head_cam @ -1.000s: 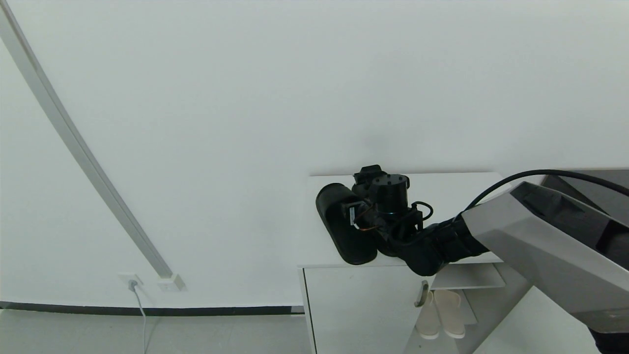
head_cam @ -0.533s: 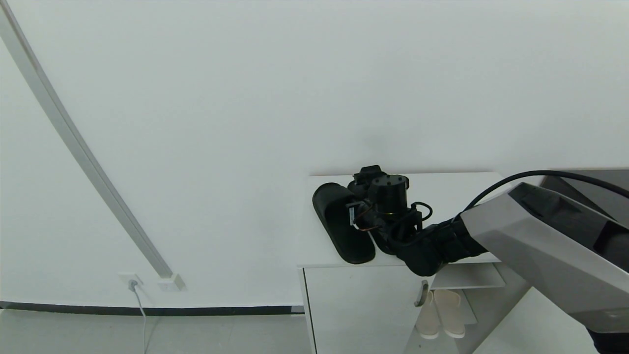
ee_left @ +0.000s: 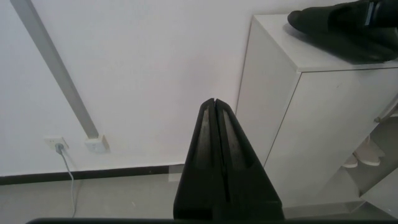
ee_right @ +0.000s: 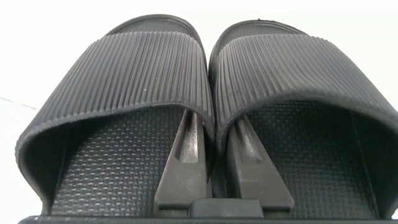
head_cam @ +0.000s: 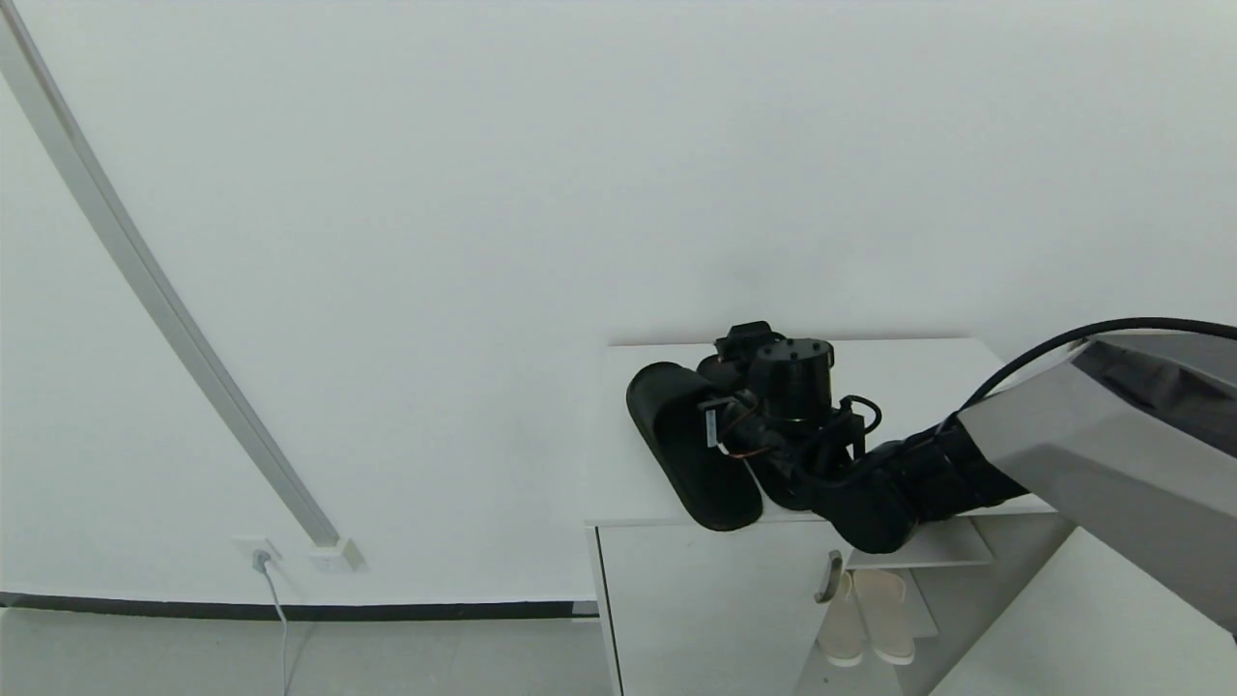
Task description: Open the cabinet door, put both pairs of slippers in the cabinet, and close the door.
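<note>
Black slippers [head_cam: 691, 449] pinched on the cabinet [head_cam: 918, 382] top, shifted right

The right gripper [ee_right: 214, 124] has one finger inside each black slipper, under the ribbed straps. Its jaws are narrow and squeeze the two adjoining inner walls between them. The pair lies side by side on the cabinet top, right under the jaws. The toes point past the fingertips toward the wall, and the heels lie back toward the wrist, at the top's front edge.

Well below the jaws, the cabinet's right half stands open, and the white slippers [head_cam: 865, 619] sit together inside on a low shelf. The left door [head_cam: 705, 609] is closed, its handle [head_cam: 829, 577] below the wrist.

The left gripper [ee_left: 214, 106] holds nothing, with its jaws pressed flat together. It hangs low and well apart from the cabinet. The cabinet's side face, the wall and a socket [ee_left: 55, 143] lie beyond its tips.

Compared with half a second ago, the right gripper and the black slippers have moved together toward the robot's right and a little nearer the front edge. The arm behind them has swung the same way. The cabinet, the white slippers and the socket sit where they did in the head view, so the camera has not moved. The grip on the pair looks the same as before
</note>
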